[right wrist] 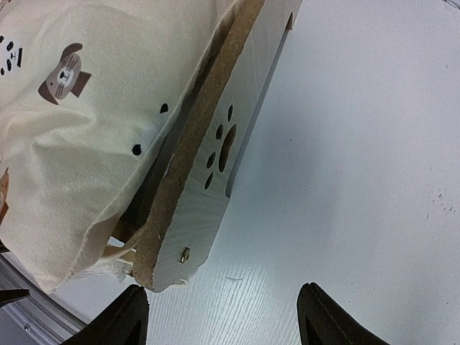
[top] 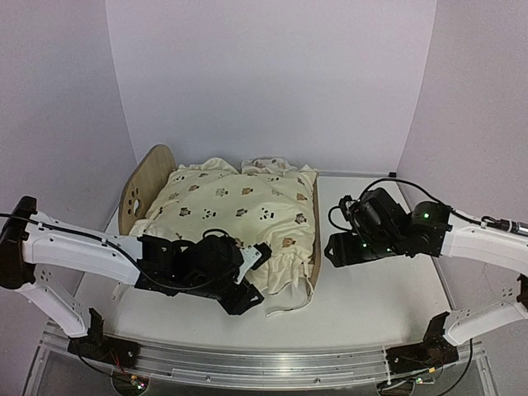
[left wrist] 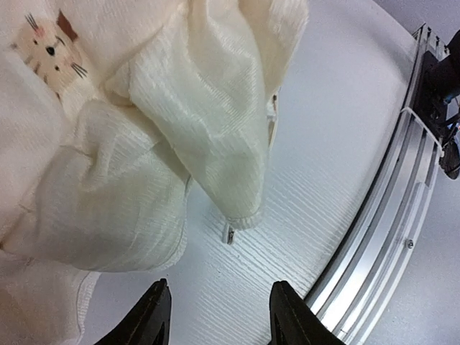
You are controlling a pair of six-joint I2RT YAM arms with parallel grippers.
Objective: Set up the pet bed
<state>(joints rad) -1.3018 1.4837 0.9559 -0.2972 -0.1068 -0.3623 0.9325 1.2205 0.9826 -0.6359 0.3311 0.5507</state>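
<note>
Top view, pet bed (top: 141, 195): sits mid-table, with its arched headboard at centre left of the frame and its low end board toward the right.
Top view, cushion (top: 239, 210): cream animal-print cover draped over the whole frame, with a loose corner spilling off the lower right of the bed onto the table (top: 371, 305).
Top view, pillow (top: 268, 165): ruffled, lying at the upper edge of the bed.
Top view, left gripper (top: 252, 280): just beside the cushion's hanging corner, holding nothing.
Top view, right gripper (top: 337, 235): near the bed's right-hand board, not touching it.

Left wrist view, hand state: both fingers (left wrist: 152, 318) stand apart at the bottom edge, with bare table between them and nothing grasped.
Left wrist view, cloth: the limp corner sags in folds in the upper left. It looks soft and light, likely to slump, and should take a pinch at the hem.

Right wrist view, footboard (right wrist: 208, 169): thin light wood with paw cutouts, slanting through the frame's centre with the cushion overlapping its left side.
Right wrist view, hand state: jaws spread wide at the bottom edge and empty.
Right wrist view, handling: the frame looks rigid and light, likely to slide on the smooth table. The board's top edge seems the surest place to grip.
</note>
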